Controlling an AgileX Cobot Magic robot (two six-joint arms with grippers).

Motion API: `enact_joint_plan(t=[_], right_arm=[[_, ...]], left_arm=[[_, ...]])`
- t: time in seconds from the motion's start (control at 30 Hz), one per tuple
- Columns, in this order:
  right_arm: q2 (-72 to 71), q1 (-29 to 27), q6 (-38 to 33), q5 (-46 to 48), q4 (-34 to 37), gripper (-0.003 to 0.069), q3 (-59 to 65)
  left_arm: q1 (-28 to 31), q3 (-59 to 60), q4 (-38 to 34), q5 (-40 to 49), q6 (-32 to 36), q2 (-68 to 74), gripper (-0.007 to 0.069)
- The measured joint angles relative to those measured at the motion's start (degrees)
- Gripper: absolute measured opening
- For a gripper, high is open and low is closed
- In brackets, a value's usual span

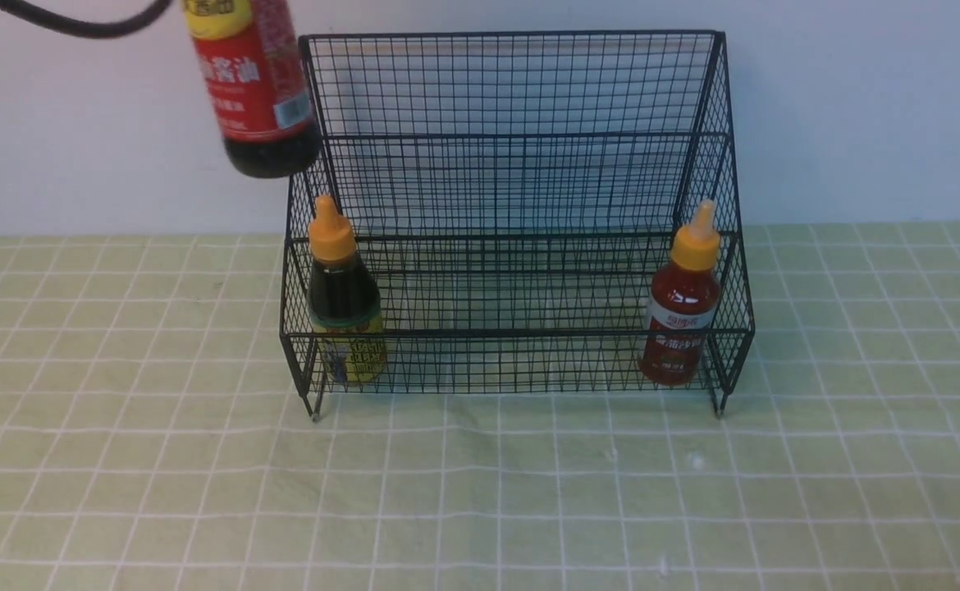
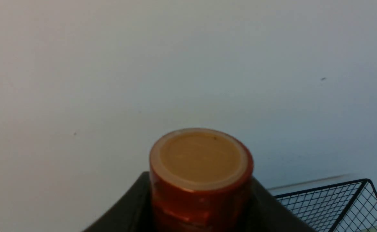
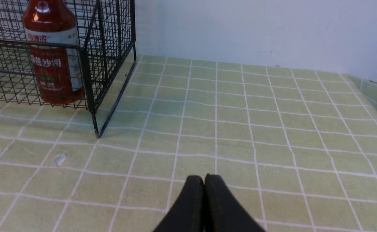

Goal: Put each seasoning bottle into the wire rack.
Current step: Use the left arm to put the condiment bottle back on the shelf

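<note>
The tall dark soy-sauce bottle [image 1: 254, 90] with a red-yellow label hangs in the air beside the top left corner of the wire rack [image 1: 513, 148], its base above the lower tier's height. My left gripper [image 2: 201, 180] is shut on its neck, just under the red-orange cap [image 2: 201, 158]; a rack corner [image 2: 336, 199] shows beyond. The short dark bottle [image 1: 342, 295] stands at the left end of the rack's lower tier and the red-sauce bottle [image 1: 683, 304] at the right end. My right gripper [image 3: 204, 178] is shut and empty above the cloth, right of the rack [image 3: 111, 48] and the red-sauce bottle [image 3: 54, 61].
A green checked tablecloth [image 1: 480, 492] covers the table, with a white wall behind. A black cable [image 1: 78, 25] hangs at the top left. The table's right edge [image 3: 375, 87] shows in the right wrist view. A small white speck [image 3: 59, 158] lies on the cloth.
</note>
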Motion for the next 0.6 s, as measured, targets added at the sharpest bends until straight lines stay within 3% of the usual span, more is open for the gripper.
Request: enact_joint_plan(t=[0.23, 0.6], right_arm=[[0.0, 0.0, 0.0, 0.0, 0.0, -0.0015, 0.0], [0.0, 0.0, 0.0, -0.1, 0.1, -0.0015, 0.0]], left_arm=[[-4.1, 0.0, -0.2, -2.8, 0.5, 4.4, 0.0273], [-4.5, -1.2, -1.6, -7.5, 0.6, 8.1, 0.0273]])
